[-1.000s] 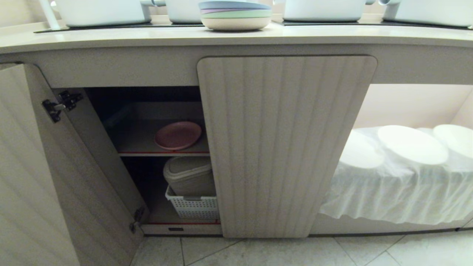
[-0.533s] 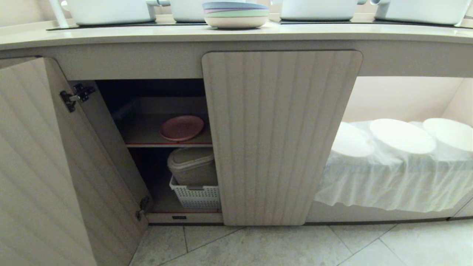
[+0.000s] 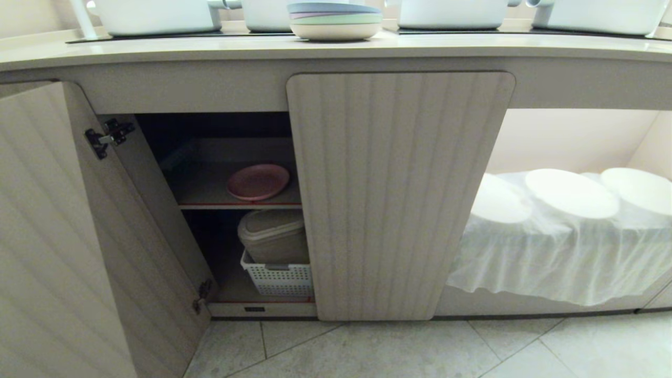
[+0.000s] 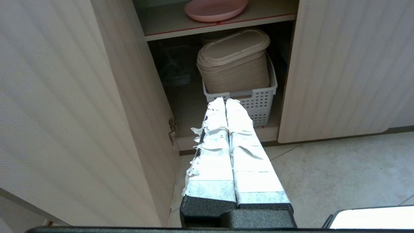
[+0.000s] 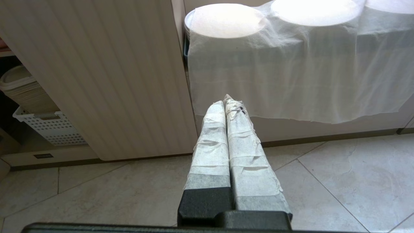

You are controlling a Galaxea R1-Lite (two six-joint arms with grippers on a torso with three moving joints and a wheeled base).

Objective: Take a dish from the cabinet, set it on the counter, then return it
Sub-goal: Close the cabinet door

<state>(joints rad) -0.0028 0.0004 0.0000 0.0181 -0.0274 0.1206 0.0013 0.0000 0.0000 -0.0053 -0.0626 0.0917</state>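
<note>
Dish: round matte pink plate [image 3: 258, 181] lying flat, face up, on the grey red-edged shelf [image 3: 210, 197] inside the ribbed beige cabinet [image 3: 399, 194]; round, no long axis.
Writing: none readable.
Left gripper [image 4: 225, 101]: jaws pressed together, empty.
Right gripper [image 5: 225, 101]: jaws pressed together, empty.

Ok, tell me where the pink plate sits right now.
In the head view the pink plate lies on the cabinet's upper shelf, left of the closed door, above the lidded tub in the white basket.
</note>
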